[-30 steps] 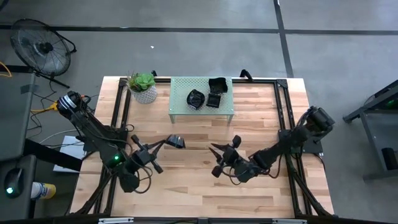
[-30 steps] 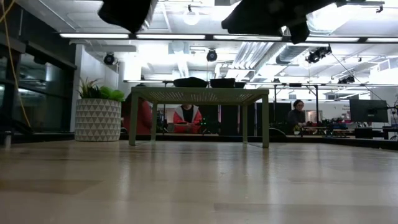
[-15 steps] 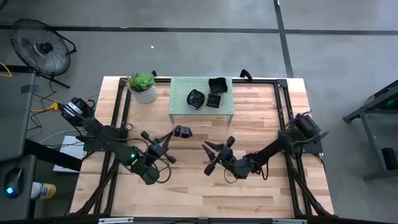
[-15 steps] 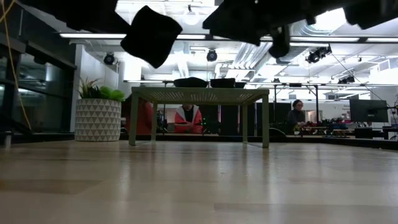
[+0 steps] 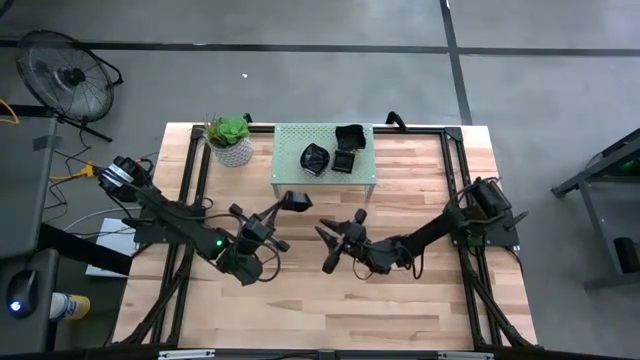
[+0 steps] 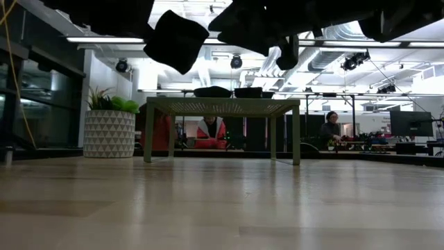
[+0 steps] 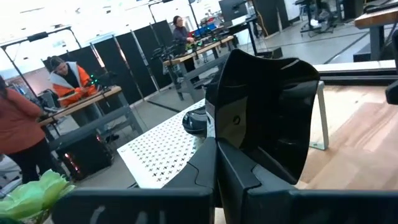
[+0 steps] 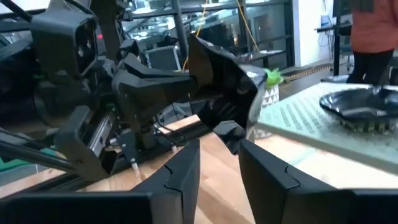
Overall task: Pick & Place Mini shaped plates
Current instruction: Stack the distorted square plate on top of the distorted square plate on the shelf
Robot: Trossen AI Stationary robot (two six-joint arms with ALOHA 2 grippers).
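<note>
One glossy black plate, curved raised rim, clamped by left gripper.

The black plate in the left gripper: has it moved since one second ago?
Yes. In the high view, the black plate, clamped in the left gripper, has moved up and to the right, closer to the green stand.

Nothing I can read from here: no lettering, label, brand mark or number shows on anything in any of my four views right now. Every surface that might carry print is too small or too soft for me to make out a single character.
</note>
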